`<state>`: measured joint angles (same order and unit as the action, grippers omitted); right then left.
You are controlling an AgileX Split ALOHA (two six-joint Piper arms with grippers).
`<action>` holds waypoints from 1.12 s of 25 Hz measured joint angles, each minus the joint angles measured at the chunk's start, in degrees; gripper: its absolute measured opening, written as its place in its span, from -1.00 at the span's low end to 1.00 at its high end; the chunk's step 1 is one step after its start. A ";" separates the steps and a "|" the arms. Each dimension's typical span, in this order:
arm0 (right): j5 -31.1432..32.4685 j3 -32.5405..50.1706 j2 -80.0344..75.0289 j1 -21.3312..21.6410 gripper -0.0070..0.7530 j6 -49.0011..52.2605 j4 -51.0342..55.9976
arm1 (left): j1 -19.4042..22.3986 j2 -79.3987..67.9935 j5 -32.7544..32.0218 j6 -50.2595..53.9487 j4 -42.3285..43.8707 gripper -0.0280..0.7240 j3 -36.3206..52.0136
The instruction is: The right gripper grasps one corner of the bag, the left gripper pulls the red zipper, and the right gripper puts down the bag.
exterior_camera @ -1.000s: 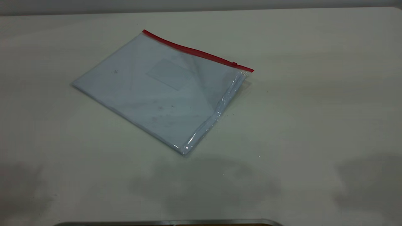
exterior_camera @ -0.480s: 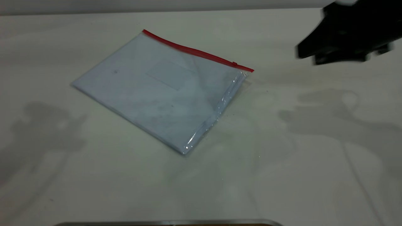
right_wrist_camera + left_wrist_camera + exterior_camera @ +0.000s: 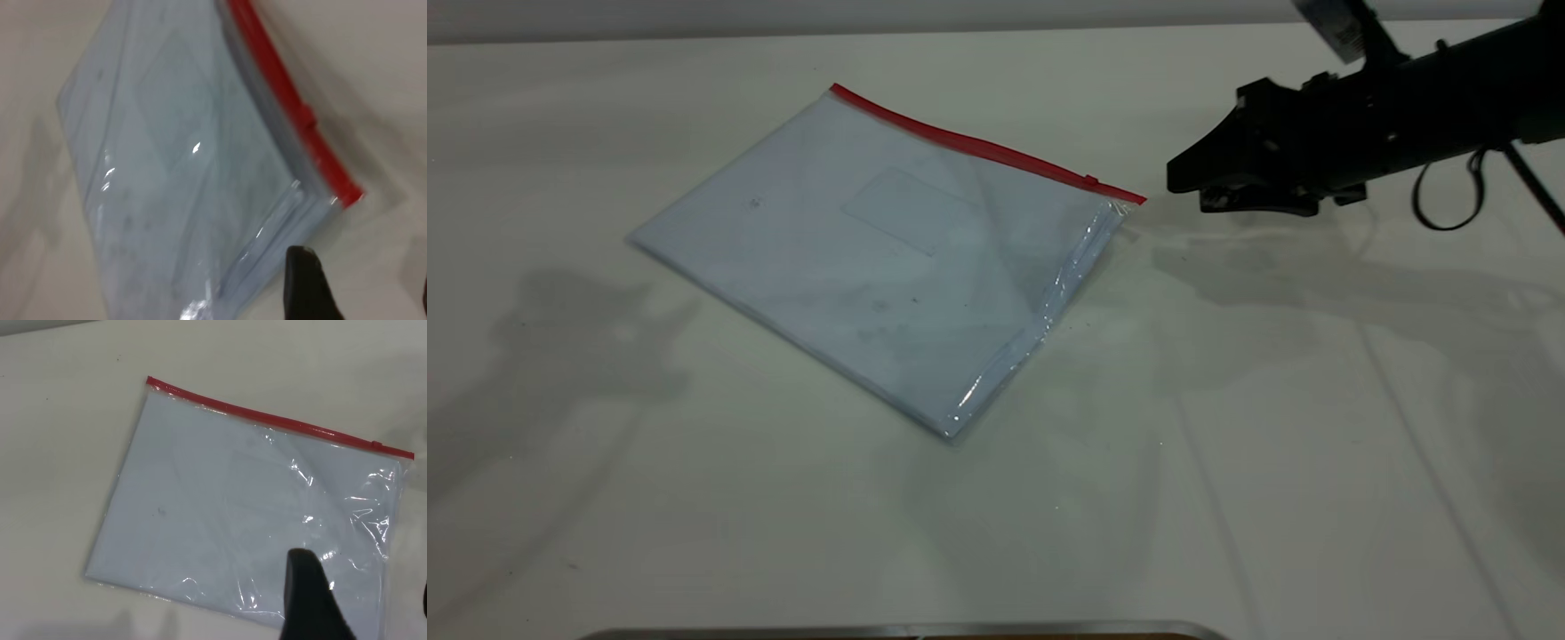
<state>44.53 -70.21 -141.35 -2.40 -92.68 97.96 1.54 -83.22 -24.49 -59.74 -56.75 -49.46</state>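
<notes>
Bag [image 3: 889, 258] lies flat on the table [image 3: 1227, 444], its red zipper [image 3: 983, 147] along the far edge with the slider tab [image 3: 1090, 180] close to the red-tipped corner [image 3: 1134, 199]. Just beside that corner, not touching it, the right gripper [image 3: 1196, 188] hovers; its fingers are partly spread. One finger [image 3: 310, 600] of the left gripper shows above the bag; that gripper is open.

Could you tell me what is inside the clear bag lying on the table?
Pale bluish-white paper shows through the bag, filling nearly all of it, with a faint rectangular window on top. Any sheets beneath are covered, so their count cannot be seen.
</notes>
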 joint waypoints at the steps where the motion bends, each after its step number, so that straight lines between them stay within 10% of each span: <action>1: 0.00 -1.27 -0.91 -0.31 0.21 0.08 0.02 | 0.00 0.00 0.05 -0.06 0.00 0.33 0.00; 23: -3.32 -11.74 -8.86 -9.37 0.18 3.12 3.69 | 0.00 0.00 0.21 -0.10 -0.19 0.33 0.00; 28: -3.09 -11.80 -9.23 -10.24 -0.46 3.12 3.69 | 0.00 0.00 0.25 -0.10 -0.19 0.33 0.00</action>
<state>41.44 -82.00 -150.57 -12.64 -89.55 101.65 1.54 -83.22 -24.24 -59.84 -56.94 -49.46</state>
